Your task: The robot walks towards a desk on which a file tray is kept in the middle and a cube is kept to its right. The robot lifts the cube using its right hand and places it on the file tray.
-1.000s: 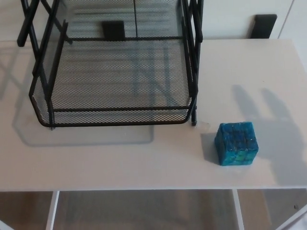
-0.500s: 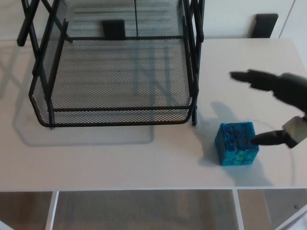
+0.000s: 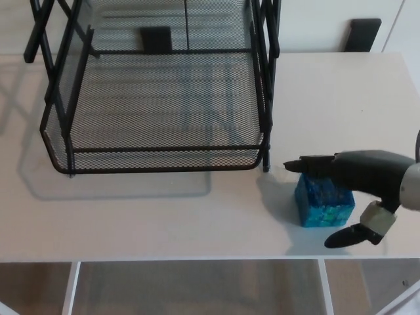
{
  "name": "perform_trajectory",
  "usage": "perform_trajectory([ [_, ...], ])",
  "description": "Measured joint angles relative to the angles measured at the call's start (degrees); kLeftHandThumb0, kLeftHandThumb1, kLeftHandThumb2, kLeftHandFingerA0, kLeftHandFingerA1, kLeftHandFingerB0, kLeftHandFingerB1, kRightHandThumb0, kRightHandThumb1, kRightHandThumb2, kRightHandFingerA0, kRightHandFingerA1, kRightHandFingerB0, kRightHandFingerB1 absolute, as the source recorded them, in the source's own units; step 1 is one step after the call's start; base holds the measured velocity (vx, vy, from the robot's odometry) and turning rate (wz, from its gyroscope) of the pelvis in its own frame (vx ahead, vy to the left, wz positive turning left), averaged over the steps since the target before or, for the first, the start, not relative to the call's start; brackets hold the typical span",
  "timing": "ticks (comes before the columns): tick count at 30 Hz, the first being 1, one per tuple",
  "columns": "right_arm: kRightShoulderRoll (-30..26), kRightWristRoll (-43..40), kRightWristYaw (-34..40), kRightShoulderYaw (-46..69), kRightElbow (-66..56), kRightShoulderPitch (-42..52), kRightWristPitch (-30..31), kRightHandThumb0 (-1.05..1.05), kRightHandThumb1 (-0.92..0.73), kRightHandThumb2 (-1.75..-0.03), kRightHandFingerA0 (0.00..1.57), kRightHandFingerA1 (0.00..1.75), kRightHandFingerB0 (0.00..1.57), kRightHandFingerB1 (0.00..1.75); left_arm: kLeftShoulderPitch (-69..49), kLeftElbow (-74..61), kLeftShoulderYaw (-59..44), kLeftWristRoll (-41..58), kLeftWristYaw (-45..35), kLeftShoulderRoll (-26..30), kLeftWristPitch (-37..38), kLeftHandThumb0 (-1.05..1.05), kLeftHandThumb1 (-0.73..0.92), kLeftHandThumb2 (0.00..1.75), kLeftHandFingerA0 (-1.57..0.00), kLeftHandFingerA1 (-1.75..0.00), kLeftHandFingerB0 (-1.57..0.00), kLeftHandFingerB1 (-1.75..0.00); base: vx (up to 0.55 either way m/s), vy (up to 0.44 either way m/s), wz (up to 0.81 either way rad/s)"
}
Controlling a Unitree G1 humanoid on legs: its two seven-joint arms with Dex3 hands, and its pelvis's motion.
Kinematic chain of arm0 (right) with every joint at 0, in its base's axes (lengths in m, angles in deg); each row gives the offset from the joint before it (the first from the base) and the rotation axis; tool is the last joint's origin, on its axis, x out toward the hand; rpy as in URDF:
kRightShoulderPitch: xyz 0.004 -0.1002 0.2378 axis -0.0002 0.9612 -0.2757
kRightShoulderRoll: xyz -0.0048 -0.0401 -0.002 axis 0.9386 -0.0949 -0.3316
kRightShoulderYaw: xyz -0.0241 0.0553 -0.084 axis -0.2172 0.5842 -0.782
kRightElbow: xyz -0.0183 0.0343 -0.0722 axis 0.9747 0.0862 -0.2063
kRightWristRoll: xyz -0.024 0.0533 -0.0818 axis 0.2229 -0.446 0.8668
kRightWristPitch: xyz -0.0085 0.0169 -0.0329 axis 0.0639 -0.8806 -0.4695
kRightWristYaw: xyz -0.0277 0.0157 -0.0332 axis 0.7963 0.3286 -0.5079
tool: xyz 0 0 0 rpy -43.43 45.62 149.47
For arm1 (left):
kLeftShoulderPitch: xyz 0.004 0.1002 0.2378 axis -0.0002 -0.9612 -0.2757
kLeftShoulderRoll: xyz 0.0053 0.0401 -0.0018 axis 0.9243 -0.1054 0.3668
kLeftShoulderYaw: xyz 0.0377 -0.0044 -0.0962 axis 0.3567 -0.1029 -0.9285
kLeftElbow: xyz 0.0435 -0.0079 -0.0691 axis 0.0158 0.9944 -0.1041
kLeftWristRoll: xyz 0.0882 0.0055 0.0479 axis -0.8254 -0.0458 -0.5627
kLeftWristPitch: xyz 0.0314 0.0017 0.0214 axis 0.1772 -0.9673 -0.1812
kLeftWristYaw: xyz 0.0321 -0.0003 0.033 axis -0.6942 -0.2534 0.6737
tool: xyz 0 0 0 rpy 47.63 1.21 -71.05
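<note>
A blue-green patterned cube (image 3: 321, 203) rests on the white desk (image 3: 164, 216), just right of the black mesh file tray (image 3: 157, 105). My right hand (image 3: 357, 187) reaches in from the right edge and hovers over the cube. Its long fingers (image 3: 315, 163) stretch across the cube's top, while the thumb (image 3: 351, 235) sits low at the cube's near right side. The fingers are spread apart and nothing is held. My left hand does not show.
The tray's black wire uprights (image 3: 266, 65) stand close to the cube's left. The desk's front edge (image 3: 197, 260) runs just below the cube, with white legs under it. Small black brackets (image 3: 362, 34) show behind the desk.
My right hand came in from the right, then dropped and moved left over the cube; its thumb has swung from the cube's right face to its near side. The cube and tray have stayed put.
</note>
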Motion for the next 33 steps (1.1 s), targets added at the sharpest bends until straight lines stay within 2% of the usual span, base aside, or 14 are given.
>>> perform_trajectory([
  [3, 0.0, 2.4, 0.7, -0.6, 0.3, 0.3, -0.3, -0.67, -0.56, -0.60, 0.00, 0.35, 0.00, 0.22, 0.7, 0.9, 1.4, -0.3, 0.1, 0.2, 0.0, -0.96, 0.83, 0.67, -0.32, -0.85, -0.09, -0.67, 0.00, 0.000, 0.00],
  [4, 0.0, 3.0, 1.0, -0.7, 0.3, 0.4, -0.3, -0.67, -0.40, -0.82, 0.00, 0.36, 0.00, 0.25, 0.9, 1.1, 1.8, -0.5, 0.1, 0.3, 0.0, -0.96, 0.82, 0.69, -0.30, -0.84, -0.08, -0.66, 0.00, 0.000, 0.00],
  [6, 0.0, 4.6, 2.3, -0.8, 0.5, 1.0, -0.9, -0.57, -0.58, -0.59, 0.03, 0.48, 0.03, 0.26, 1.0, 1.4, 2.8, -0.8, 0.2, 0.4, 0.0, -0.93, 0.80, 0.75, -0.27, -0.80, -0.14, -0.67, 0.00, 0.000, 0.00],
  [7, 0.1, 5.3, 3.1, -0.8, 0.7, 1.2, -1.4, -0.49, -0.39, -0.85, 0.00, 0.52, 0.00, 0.36, 0.9, 1.5, 3.2, -0.9, 0.3, 0.5, 0.0, -0.94, 0.79, 0.69, -0.27, -0.84, -0.09, -0.68, 0.00, 0.000, 0.00],
  [8, 0.1, 6.0, 3.8, -0.9, 1.1, 1.4, -2.0, -0.48, -0.60, -0.59, 0.09, 0.50, 0.07, 0.27, 0.8, 1.3, 3.6, -1.0, 0.4, 0.5, 0.0, -0.97, 0.59, 1.00, -0.31, -0.79, -0.15, -0.67, 0.00, 0.000, 0.00],
  [10, 0.1, 6.9, 5.2, -0.9, 1.8, 1.8, -3.2, -0.45, -0.64, -0.60, 0.16, 0.49, 0.10, 0.30, 0.0, 0.1, 4.1, -1.2, 0.4, 0.6, 0.0, -0.93, 0.60, 1.17, -0.37, -0.80, -0.13, -0.65, 0.00, 0.000, 0.00],
  [12, 0.1, 8.3, 7.4, -1.0, 2.8, 2.3, -5.3, -0.46, -0.65, -0.60, 0.28, 0.51, 0.20, 0.31, -1.0, -1.5, 4.8, -1.6, 0.4, 0.9, 0.0, -0.87, 0.58, 1.13, -0.37, -0.78, -0.13, -0.64, 0.00, 0.000, 0.00],
  [13, 0.1, 9.0, 8.5, -1.1, 3.1, 2.4, -6.2, -0.45, -0.66, -0.61, 0.29, 0.51, 0.20, 0.32, -1.0, -1.6, 5.1, -1.8, 0.5, 1.0, 0.0, -0.86, 0.77, 0.76, -0.31, -0.82, -0.16, -0.67, 0.00, 0.000, 0.00],
  [17, 0.1, 11.7, 12.4, -1.9, 3.9, 2.6, -8.7, -0.41, -0.62, -0.59, 0.31, 0.62, 0.31, 0.34, -0.8, -0.4, 6.0, -2.3, 0.6, 1.0, 0.0, -0.92, 0.59, 1.16, -0.39, -0.80, -0.13, -0.64, 0.00, 0.000, 0.00],
  [18, 0.1, 12.3, 13.2, -2.1, 4.2, 2.6, -9.0, -0.41, -0.63, -0.59, 0.30, 0.64, 0.31, 0.34, -0.9, -0.3, 6.2, -2.3, 0.6, 1.0, 0.0, -0.93, 0.76, 0.74, -0.29, -0.84, -0.17, -0.69, 0.00, 0.000, 0.00],
  [25, 0.1, 17.9, 20.4, -4.5, 6.3, 2.5, -10.5, -0.38, -0.67, -0.61, 0.33, 0.66, 0.25, 0.36, -1.3, -0.2, 6.6, -2.5, 0.6, 1.0, 0.0, -0.87, 0.76, 0.73, -0.29, -0.80, -0.17, -0.66, 0.00, 0.000, 0.00],
  [29, 0.6, 20.5, 24.1, -6.1, 8.6, 2.1, -11.0, -0.25, -0.73, -0.71, 0.90, 1.53, 0.39, 0.50, -1.2, 0.1, 6.8, -2.6, 0.6, 1.0, 0.0, -0.83, 0.75, 0.76, -0.32, -0.81, -0.19, -0.67, 0.00, 0.000, 0.00],
  [31, 1.0, 21.3, 26.0, -6.7, 9.9, 2.0, -11.6, -0.28, -0.75, -0.69, 0.92, 1.64, 0.75, 0.70, -1.2, 0.1, 7.1, -2.8, 0.6, 1.0, 0.0, -0.81, 0.74, 0.78, -0.37, -0.84, -0.22, -0.67, 0.00, 0.000, 0.00],
  [33, 1.4, 22.5, 28.9, -7.4, 11.8, 1.7, -12.2, -0.32, -0.71, -0.61, 0.89, 1.70, 0.80, 0.87, -1.2, 0.1, 7.7, -3.0, 0.7, 1.0, 0.0, -0.80, 0.74, 0.78, -0.37, -0.82, -0.22, -0.66, 0.00, 0.000, 0.00],
])
